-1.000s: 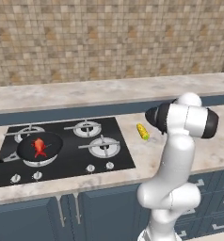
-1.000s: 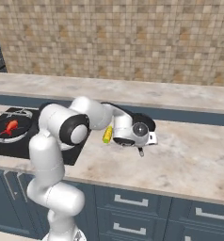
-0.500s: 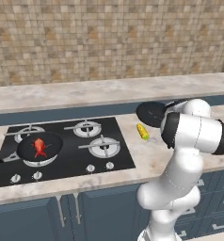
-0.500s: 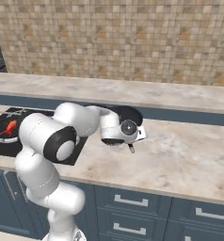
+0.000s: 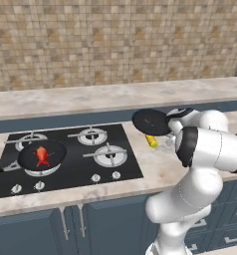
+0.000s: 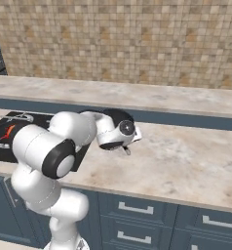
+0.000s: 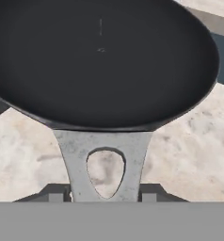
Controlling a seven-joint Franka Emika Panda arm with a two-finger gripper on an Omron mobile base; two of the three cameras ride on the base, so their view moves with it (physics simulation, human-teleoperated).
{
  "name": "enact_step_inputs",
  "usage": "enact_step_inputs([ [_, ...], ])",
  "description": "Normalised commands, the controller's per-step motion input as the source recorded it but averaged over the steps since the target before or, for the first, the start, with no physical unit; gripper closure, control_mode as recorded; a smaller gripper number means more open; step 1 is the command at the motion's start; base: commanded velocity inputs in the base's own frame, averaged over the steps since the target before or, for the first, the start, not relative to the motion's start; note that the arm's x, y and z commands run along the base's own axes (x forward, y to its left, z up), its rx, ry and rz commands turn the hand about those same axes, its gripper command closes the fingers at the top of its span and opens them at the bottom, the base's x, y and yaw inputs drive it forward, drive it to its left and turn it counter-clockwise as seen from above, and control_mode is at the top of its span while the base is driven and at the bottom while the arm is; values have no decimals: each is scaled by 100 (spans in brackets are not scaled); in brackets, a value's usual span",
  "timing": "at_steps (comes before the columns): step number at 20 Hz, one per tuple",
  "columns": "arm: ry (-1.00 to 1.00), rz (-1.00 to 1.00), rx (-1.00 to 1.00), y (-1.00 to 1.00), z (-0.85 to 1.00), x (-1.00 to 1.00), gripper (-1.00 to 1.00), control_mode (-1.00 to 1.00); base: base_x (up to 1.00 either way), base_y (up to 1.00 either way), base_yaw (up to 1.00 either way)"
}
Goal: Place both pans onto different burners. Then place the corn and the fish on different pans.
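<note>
One black pan sits on the front-left burner with the red-orange fish lying in it; the same fish appears at the left edge of the right base view. The second pan hangs level above the counter by the cooktop's right edge, and my gripper is shut on its handle. In the hand view its black bowl spreads across the top, with the grey handle bracket running down to my gripper. The yellow corn lies on the counter just under the held pan.
Three burners stand bare: back left, back right and front right. Small silver knobs line the cooktop's front. A tiled wall rises behind the counter, and bare counter stretches to the right.
The arm has swung the held pan leftward, from the counter right of the corn to above the corn near the cooktop's edge. Fish, first pan and corn have not moved.
</note>
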Motion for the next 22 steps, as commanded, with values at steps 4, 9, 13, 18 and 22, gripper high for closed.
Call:
enact_step_inputs([
  [4, 8, 14, 4, 41, 4, 0, 100, -100, 0, 0, 0],
  [9, 1, 19, 3, 27, 12, -13, 100, -100, 0, 0, 0],
  [13, 0, 21, 1, 27, 0, -23, 100, -100, 0, 0, 0],
  [18, 1, 20, 0, 31, -5, -20, 100, -100, 0, 0, 0],
  [22, 3, 17, 0, 42, -11, -14, 100, -100, 0, 0, 0],
])
